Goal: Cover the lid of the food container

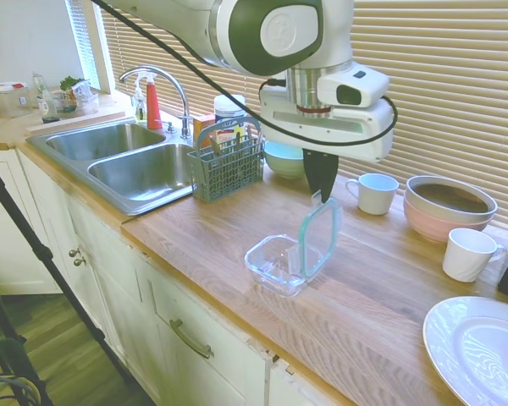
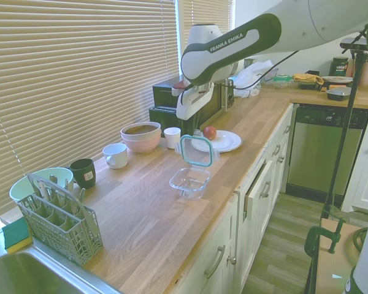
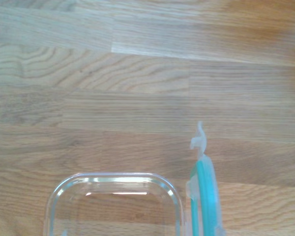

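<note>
I see one long wooden tabletop (image 1: 237,228) with a double steel sink (image 1: 118,156) at one end. One white robot arm reaches over it, and its gripper (image 1: 320,188) hangs just above the lid (image 1: 319,237); the dark fingers sit close together over the lid's top tab, but I cannot tell whether they pinch it. One lid, clear with a teal rim, stands almost upright on edge, leaning against the side of the one food container (image 1: 277,264). That clear square dish sits near the front edge of the tabletop and holds nothing. Behind it I count two stacked bowls (image 1: 450,205), pink under grey, with a dark inside. One white plate (image 2: 218,141) carries one red apple (image 2: 209,132). One grey cutlery basket (image 1: 225,165) stands beside the sink, with one pale teal bowl (image 1: 283,158) behind it. There are two white mugs (image 1: 374,192) and one dark mug (image 2: 83,172).
</note>
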